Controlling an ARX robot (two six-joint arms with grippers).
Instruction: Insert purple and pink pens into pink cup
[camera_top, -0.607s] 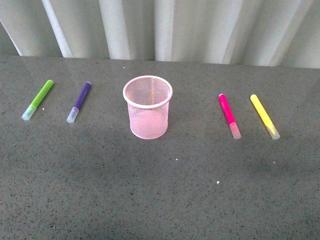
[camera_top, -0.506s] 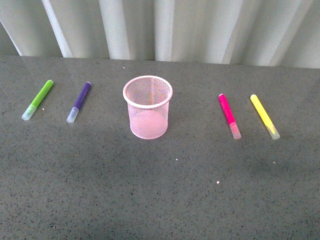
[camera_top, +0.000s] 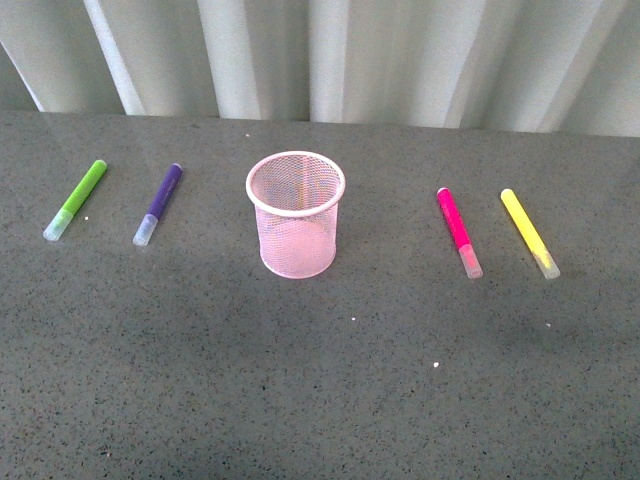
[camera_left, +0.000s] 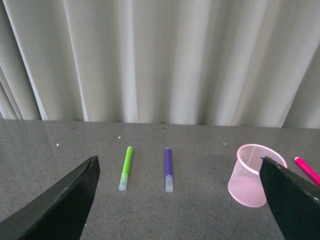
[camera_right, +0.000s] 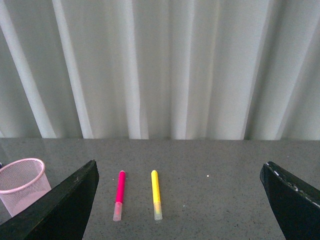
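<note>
We are holding our left gripper (camera_left: 179, 160) with jaws spread wide. Between them, the green marker (camera_left: 126, 168) and purple pen (camera_left: 168, 169) are lying parallel, apart. One jaw is partly covering the pink cup (camera_left: 250, 175) and pink pen (camera_left: 306, 170).

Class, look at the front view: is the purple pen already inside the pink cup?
No, the purple pen lies flat on the table, left of the cup, between it and the green pen.
</note>
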